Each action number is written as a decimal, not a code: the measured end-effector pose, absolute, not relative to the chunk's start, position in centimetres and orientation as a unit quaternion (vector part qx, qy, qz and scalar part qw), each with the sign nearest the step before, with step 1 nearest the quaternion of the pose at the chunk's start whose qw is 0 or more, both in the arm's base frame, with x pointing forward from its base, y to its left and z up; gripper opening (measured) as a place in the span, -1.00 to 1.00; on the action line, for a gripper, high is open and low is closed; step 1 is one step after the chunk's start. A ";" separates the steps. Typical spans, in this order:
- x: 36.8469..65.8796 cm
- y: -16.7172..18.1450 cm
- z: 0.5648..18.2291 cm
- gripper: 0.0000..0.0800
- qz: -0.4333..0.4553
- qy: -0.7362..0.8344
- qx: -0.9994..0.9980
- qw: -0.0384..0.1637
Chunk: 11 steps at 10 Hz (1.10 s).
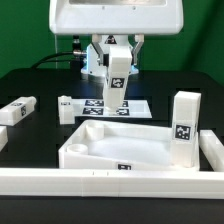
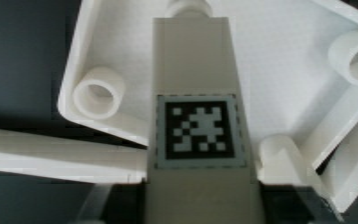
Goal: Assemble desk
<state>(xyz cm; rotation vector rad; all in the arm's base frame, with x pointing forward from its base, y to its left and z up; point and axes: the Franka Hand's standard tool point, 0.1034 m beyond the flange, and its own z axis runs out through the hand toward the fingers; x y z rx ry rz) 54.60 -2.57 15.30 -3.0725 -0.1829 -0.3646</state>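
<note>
The desk slab (image 1: 120,148) lies rim-up on the black table, with round sockets in its corners. One leg (image 1: 183,126) stands upright in the slab's corner at the exterior view's right. My gripper (image 1: 117,68) is shut on another tagged leg (image 1: 116,90), which hangs tilted just behind the slab's far edge. In the wrist view this leg (image 2: 199,110) fills the middle between my gripper's (image 2: 199,200) dark fingers (image 2: 126,196). An empty corner socket (image 2: 99,95) lies close beside it. Two more legs lie on the table at the exterior view's left (image 1: 18,110) (image 1: 66,107).
The marker board (image 1: 137,104) lies flat behind the slab, under the held leg. Long white border rails run along the front (image 1: 110,182) and the exterior view's right (image 1: 211,150). A white bar-shaped part (image 2: 51,155) lies beside the slab's corner in the wrist view.
</note>
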 end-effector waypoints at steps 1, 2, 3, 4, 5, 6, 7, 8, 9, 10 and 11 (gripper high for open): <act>55.4 -3.4 15.9 -0.27 -0.139 -0.037 -0.989 0.025; 55.6 -3.3 15.7 -0.27 -0.145 -0.033 -0.989 0.019; 55.5 -3.0 15.5 -0.27 -0.147 -0.039 -0.988 0.011; 55.4 -3.1 15.4 -0.27 -0.145 -0.039 -0.989 0.012; 55.3 -3.1 15.3 -0.27 -0.144 -0.038 -0.989 0.012; 55.3 -3.1 15.3 -0.27 -0.144 -0.038 -0.989 0.012; 55.3 -3.2 15.3 -0.27 -0.142 -0.038 -0.989 0.013; 56.1 -3.6 15.5 -0.27 -0.133 -0.037 -0.990 0.021; 57.5 -3.7 16.0 -0.27 -0.132 -0.037 -0.990 0.025; 58.8 -3.7 16.4 -0.27 -0.140 -0.047 -0.989 0.022; 58.7 -4.0 16.3 -0.27 -0.150 -0.046 -0.987 0.015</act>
